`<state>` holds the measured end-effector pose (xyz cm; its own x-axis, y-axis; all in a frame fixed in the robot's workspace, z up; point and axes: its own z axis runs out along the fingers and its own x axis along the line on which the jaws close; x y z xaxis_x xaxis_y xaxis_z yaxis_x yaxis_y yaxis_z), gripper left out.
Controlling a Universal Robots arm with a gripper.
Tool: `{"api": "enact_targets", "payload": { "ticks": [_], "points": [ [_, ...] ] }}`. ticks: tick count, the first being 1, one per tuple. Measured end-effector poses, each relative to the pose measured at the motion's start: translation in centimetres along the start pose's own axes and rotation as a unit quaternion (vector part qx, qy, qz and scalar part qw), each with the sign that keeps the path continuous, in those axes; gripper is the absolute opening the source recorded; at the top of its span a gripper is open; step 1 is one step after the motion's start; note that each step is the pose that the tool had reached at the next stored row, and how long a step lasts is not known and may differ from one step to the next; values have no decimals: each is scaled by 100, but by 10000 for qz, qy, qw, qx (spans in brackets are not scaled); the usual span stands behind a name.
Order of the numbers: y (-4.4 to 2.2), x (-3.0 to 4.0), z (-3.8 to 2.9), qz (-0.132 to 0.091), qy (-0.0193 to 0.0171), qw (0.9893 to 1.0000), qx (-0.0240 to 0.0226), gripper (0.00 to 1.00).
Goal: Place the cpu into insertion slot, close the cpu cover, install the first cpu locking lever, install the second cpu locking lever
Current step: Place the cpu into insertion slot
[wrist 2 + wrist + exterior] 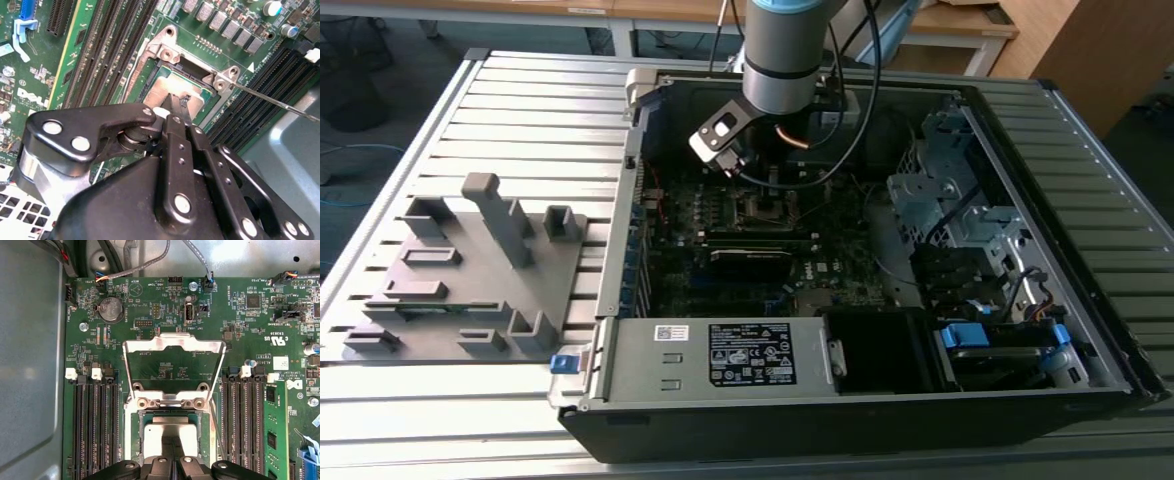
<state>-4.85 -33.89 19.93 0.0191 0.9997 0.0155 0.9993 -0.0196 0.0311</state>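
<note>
Over the slot [135, 440], my gripper [181, 102] hangs, fingers pinched narrow.
Cpu [155, 435] lies in the slot, my tips at it; cover [172, 346] is flipped open toward the battery [111, 309] edge of the board [240, 340].

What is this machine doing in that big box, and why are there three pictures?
It is a robot arm reaching into an open computer case lying on a slatted metal table. The exterior view comes from a camera off the arm; both wrist views come from cameras riding on it, facing the green motherboard. The silver cpu lies in its insertion slot, the cpu cover stands open, and the gripper's closed fingers point at the chip's top, seemingly holding nothing.
</note>
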Motion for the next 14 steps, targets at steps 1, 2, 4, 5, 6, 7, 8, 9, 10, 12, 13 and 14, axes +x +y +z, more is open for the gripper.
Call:
{"api": "enact_targets", "payload": {
  "ticks": [1,2,4,5,6,7,8,9,10,12,13,14],
  "points": [
    [0,0,3,0,0,10000,0,10],
    [-1,-1,7,0,-2,10000,1,10],
    [-1,-2,11,0,-4,10000,2,10],
    [-1,-1,12,0,-3,10000,1,10],
    [-1,-1,13,0,-1,10000,0,10],
    [0,0,14,0,0,10000,0,10],
    [0,0,14,0,0,10000,0,10],
    [0,0,14,0,0,10000,0,10],
    [-1,0,16,0,0,10000,0,10],
    [-1,-1,17,0,-1,10000,0,10],
    [-1,0,18,0,-1,10000,1,10],
    [0,0,18,0,-1,10000,0,10]
  ]
}}
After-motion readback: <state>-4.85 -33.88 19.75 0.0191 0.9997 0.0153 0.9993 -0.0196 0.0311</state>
